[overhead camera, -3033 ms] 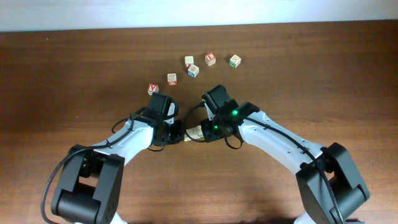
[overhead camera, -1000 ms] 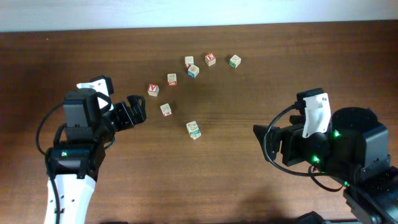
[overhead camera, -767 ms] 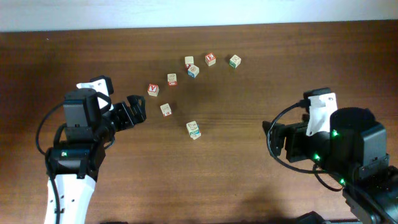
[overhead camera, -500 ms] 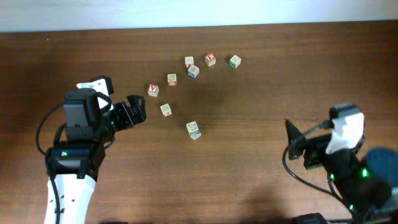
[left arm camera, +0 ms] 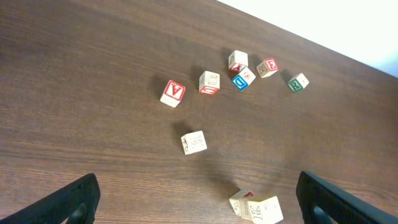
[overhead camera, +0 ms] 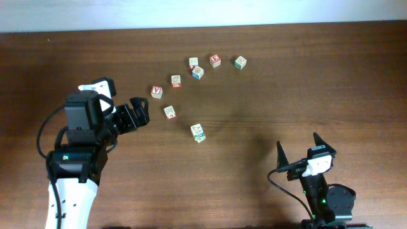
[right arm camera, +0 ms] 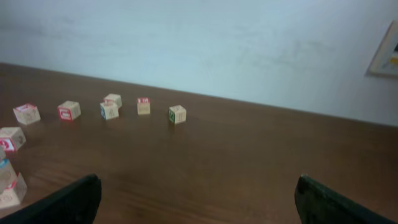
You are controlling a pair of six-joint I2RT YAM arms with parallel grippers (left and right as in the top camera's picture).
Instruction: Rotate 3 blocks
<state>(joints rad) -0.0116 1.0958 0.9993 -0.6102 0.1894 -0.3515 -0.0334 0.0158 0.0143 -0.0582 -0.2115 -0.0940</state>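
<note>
The small wooden blocks (overhead camera: 198, 131) look light and hard; best to pinch two flat sides. The left fingers (left arm camera: 74, 202) and right fingers (right arm camera: 74, 202) are open, empty.

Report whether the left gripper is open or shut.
Open. The left gripper shows its fingers wide apart at the wrist view's lower corners, gripping nothing.
</note>
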